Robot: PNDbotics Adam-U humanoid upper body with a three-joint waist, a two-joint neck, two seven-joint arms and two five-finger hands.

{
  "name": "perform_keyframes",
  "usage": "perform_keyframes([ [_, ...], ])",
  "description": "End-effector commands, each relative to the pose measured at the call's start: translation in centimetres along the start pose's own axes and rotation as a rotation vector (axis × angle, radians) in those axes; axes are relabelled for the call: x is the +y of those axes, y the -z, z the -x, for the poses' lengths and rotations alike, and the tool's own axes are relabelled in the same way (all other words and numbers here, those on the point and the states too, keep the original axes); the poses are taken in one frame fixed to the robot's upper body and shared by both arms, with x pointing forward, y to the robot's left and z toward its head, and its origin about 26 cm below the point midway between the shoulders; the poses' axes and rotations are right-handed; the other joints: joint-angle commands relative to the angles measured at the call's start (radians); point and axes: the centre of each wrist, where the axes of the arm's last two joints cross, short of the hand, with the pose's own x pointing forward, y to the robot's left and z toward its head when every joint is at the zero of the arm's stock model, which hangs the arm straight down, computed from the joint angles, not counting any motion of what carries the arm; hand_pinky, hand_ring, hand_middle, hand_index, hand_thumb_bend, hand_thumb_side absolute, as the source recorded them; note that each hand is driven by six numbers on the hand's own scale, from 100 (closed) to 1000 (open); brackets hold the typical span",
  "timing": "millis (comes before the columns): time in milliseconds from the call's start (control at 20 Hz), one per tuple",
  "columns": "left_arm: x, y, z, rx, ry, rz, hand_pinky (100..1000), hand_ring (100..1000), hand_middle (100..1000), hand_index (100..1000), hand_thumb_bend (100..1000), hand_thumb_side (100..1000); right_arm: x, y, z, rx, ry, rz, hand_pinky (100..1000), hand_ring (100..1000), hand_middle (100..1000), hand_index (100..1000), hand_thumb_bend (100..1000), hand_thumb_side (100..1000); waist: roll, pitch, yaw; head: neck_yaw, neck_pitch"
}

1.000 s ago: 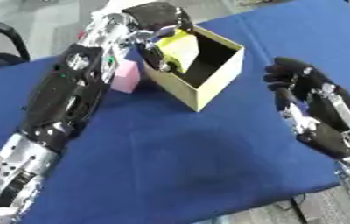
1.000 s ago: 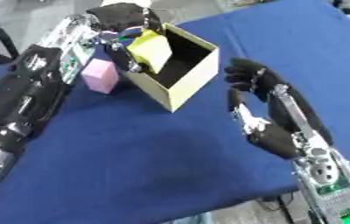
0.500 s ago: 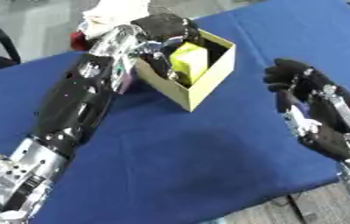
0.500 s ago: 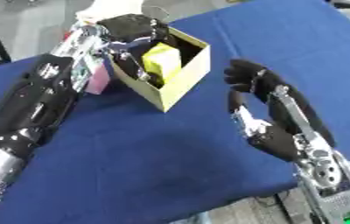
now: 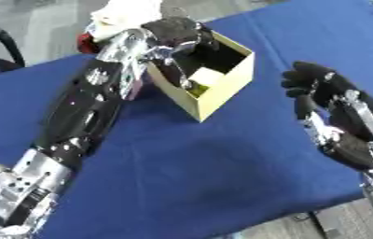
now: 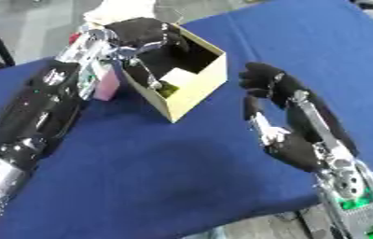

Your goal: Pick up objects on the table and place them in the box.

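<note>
An open tan cardboard box stands on the blue cloth at the upper middle. My left hand hovers over its back-left rim with the fingers slanting down inside. A pale yellow object lies on the box floor, apart from those fingers, with a small green bit beside it. A pink block rests on the cloth against the box's left side, partly behind my left arm. My right hand is raised to the right of the box, fingers relaxed and holding nothing.
The blue-covered table stretches wide in front of the box; its front edge runs across the lower right corner. A red thing and a white thing show beyond the far edge, behind my left hand.
The yellow object, held in my left hand above the box earlier, now lies low inside it. The left fingers have opened and let go of the object. The right hand has hardly moved.
</note>
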Motion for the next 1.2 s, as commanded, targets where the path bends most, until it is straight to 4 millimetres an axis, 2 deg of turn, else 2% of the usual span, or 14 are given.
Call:
perform_keyframes([
  [50,3.3,-2.1,2.5,0.056,0.031,-0.077,802,748,686,820,551,206,-0.3,0.0,-0.2,-0.006,-0.004,0.013,787,809,793,917,100,534,-0.015,-0.024,0.012,-0.009,0.001],
  [300,3.2,-5.3,5.5,0.135,0.019,0.000,810,757,696,821,578,195,-0.4,-0.4,0.3,0.018,-0.008,0.029,787,809,793,917,100,533,-0.020,-0.037,0.046,-0.025,0.009],
  [650,-0.5,-8.6,8.5,0.260,-0.024,0.171,811,762,699,819,576,170,-0.5,-0.6,0.4,0.025,-0.012,0.043,787,809,793,918,100,533,-0.024,-0.041,0.071,-0.037,0.012],
  [800,-2.0,-9.2,9.0,0.299,-0.048,0.212,810,762,697,817,571,161,-0.5,-0.6,0.4,0.023,-0.012,0.044,787,810,793,918,100,532,-0.025,-0.039,0.071,-0.032,0.010],
  [1050,-3.9,-9.3,9.2,0.328,-0.072,0.242,807,761,692,815,561,150,-0.5,-0.4,0.2,0.012,-0.012,0.043,787,810,793,918,100,532,-0.029,-0.031,0.062,0.012,-0.002],
  [1200,-4.7,-9.1,9.1,0.328,-0.077,0.252,808,762,691,815,560,145,-0.5,-0.3,0.1,0.008,-0.011,0.042,787,810,793,918,100,532,-0.029,-0.026,0.058,0.023,-0.002],
])
